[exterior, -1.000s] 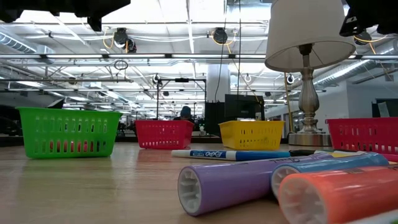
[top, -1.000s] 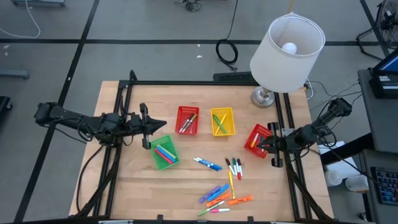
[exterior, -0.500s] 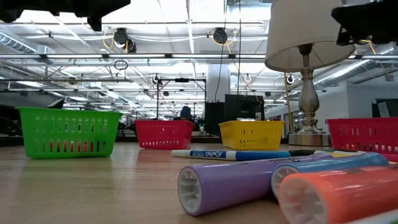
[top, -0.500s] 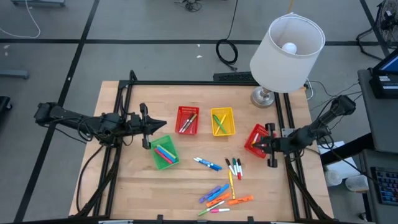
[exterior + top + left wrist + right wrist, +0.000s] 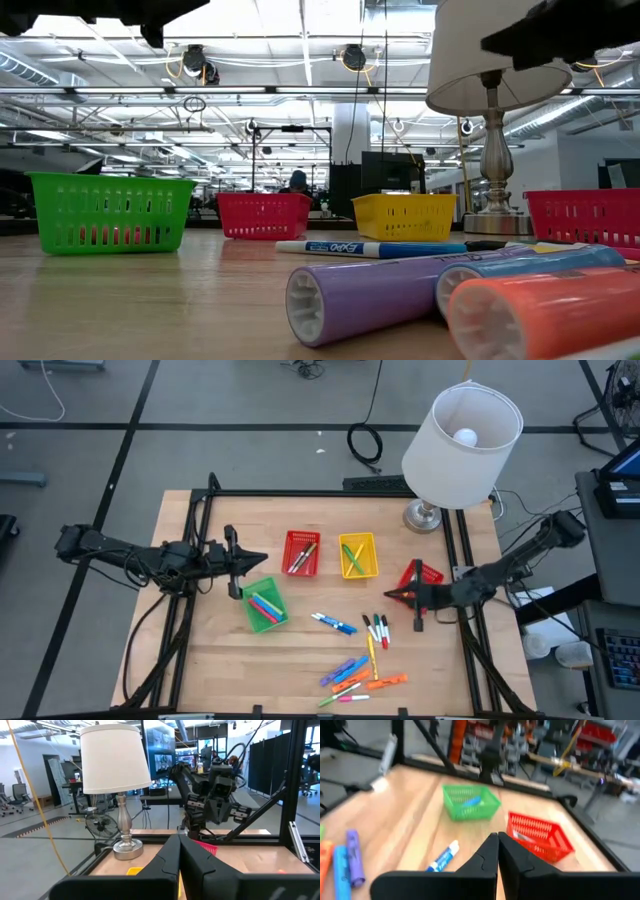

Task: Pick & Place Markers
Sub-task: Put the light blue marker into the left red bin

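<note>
Right hand (image 5: 392,596), shut and empty, is shown just beside the loose markers (image 5: 362,652), which are strewn on the bench (image 5: 300,660) below it, long axes mixed; left hand (image 5: 262,559), shut, is parked farther off

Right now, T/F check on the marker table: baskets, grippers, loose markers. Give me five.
1. Four baskets sit on the table. True: green basket, two red, one yellow basket.
2. The right gripper holds a marker. False: it is shut and empty.
3. The left gripper is wide open. False: shut.
4. Loose markers lie on the table's near side. True.
5. The green basket is empty. False: it holds markers.
</note>
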Robot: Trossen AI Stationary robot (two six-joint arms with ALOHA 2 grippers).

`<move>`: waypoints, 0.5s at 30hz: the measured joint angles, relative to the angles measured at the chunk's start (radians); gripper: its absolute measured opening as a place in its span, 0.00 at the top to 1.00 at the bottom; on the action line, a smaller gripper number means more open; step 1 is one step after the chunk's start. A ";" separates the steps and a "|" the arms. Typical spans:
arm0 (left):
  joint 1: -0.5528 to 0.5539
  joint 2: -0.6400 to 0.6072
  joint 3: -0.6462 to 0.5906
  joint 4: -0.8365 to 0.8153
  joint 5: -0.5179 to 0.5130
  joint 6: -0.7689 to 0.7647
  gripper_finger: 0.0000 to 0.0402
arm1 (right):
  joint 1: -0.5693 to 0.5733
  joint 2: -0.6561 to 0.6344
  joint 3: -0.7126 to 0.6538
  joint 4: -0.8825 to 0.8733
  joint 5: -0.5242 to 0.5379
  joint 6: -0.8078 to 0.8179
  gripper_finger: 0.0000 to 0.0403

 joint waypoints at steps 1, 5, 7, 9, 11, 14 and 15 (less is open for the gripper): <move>0.000 0.000 0.000 0.001 0.000 0.003 0.99 | -0.009 0.031 0.024 -0.021 0.000 0.015 1.00; 0.000 0.000 0.000 0.001 0.000 0.009 0.99 | -0.036 0.163 0.114 -0.088 -0.004 0.058 1.00; 0.000 0.000 0.000 0.003 0.000 0.021 0.99 | -0.040 0.224 0.154 -0.104 -0.006 0.064 1.00; 0.000 0.000 0.000 0.002 0.000 0.027 0.99 | -0.041 0.280 0.188 -0.107 -0.006 0.064 1.00; 0.000 0.000 0.000 0.001 0.000 0.023 0.99 | -0.039 0.327 0.214 -0.109 -0.011 0.069 1.00; -0.001 0.000 0.000 -0.007 0.000 0.003 0.99 | -0.039 0.380 0.247 -0.108 -0.071 0.107 1.00; -0.003 0.000 0.000 -0.010 0.000 -0.008 0.99 | -0.040 0.397 0.257 -0.109 -0.089 0.124 1.00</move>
